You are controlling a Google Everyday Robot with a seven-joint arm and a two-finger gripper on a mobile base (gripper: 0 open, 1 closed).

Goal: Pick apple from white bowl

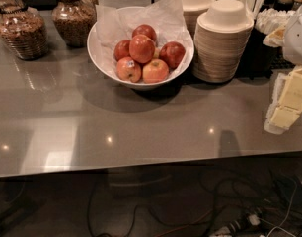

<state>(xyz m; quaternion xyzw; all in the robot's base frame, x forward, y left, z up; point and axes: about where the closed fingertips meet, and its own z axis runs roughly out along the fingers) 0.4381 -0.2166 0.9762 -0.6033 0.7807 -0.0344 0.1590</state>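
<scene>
Hanging at the right edge, the gripper (288, 105) is well apart from the white bowl (101, 67); apples (142, 48) lie up-left of it; it is open

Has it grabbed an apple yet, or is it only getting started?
Nothing looks done yet: the apples sit piled in the white bowl. In hand: the gripper hangs at the right edge over the counter, apart from the bowl. Left: reaching in, grasping one, lifting it out.

Glossy ceramic white bowl (102, 64), crinkled paper lining (166, 15); smooth-skinned apples (142, 49); polished counter (141, 127); matt gripper (288, 105) at right edge.
</scene>
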